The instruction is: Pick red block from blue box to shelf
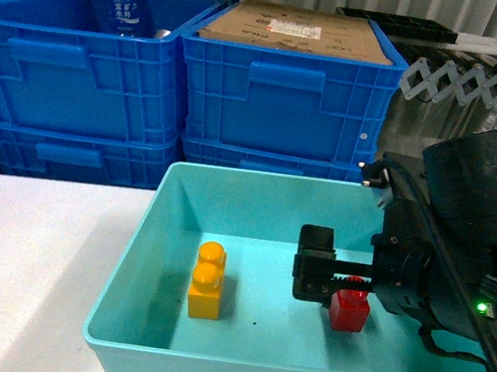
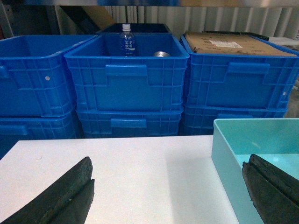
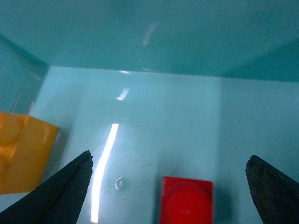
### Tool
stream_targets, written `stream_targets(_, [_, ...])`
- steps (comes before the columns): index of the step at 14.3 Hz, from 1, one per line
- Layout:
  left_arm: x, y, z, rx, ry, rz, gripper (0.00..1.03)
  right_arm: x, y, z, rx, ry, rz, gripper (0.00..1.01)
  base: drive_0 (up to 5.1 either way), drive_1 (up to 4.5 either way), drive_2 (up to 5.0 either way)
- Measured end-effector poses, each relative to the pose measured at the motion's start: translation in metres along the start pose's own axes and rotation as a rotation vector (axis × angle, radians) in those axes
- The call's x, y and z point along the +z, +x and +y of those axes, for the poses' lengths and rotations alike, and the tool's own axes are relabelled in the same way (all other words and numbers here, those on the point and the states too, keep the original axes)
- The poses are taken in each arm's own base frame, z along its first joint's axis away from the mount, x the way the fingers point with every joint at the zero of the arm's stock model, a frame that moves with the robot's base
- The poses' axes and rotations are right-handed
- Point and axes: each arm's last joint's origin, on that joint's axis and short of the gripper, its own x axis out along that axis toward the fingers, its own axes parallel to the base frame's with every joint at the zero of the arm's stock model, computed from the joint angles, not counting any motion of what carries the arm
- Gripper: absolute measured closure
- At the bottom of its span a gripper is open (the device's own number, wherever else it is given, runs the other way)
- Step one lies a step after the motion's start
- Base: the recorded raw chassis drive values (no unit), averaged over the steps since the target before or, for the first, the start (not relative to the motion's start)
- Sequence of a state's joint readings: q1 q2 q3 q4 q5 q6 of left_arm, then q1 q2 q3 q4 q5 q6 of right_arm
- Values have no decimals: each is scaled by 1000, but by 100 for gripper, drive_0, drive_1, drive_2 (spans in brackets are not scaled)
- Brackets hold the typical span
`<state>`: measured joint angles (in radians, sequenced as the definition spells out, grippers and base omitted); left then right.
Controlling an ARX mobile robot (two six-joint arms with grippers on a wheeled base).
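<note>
The red block [image 3: 186,200] stands upright on the floor of the blue box [image 1: 150,220], right of the yellow brick [image 1: 209,282], stud up; being roughly cubic, no long axis is evident. The right gripper [image 3: 168,175] is spread wide above it. An off-centre closure could tip or push it. The left gripper [image 2: 168,186] is open over the table [image 2: 140,172].

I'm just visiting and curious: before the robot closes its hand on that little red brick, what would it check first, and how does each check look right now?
1. Right hand open: ok.
2. Red block lies between its fingers: not yet.
3. Hand low enough to grip: cannot tell.
4. Orange brick outside the fingers: ok.
5. Left hand open, outside the blue box: ok.
6. Shelf ready: cannot tell, not seen.
</note>
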<state>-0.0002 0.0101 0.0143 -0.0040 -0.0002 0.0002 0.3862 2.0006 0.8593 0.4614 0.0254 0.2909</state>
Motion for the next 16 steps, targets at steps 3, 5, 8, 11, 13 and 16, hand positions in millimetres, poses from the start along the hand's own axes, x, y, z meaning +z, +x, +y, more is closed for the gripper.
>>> stream_targets(3, [0,0,0,0,0,0,5,10,2,23,45,-24,-21,3,0,0,0])
stream_targets(5, [0,0,0,0,0,0,5,19,10,36,63,-36,-15,3,0,0,0])
stream_targets(8, [0,0,0,0,0,0,5,13,25,30,9,-36,32,3,0,0,0])
stream_targets(11, [0,0,0,2,0,0,5,19,25,20,-56,9,54,3,0,0,0])
stream_targets(13, [0,0,0,0,0,0,5,30,21,19,-74,9,-12,3,0,0,0])
stream_targets(16, [0,0,0,0,0,0,5,39,22,19,-124,2,19,3,0,0,0])
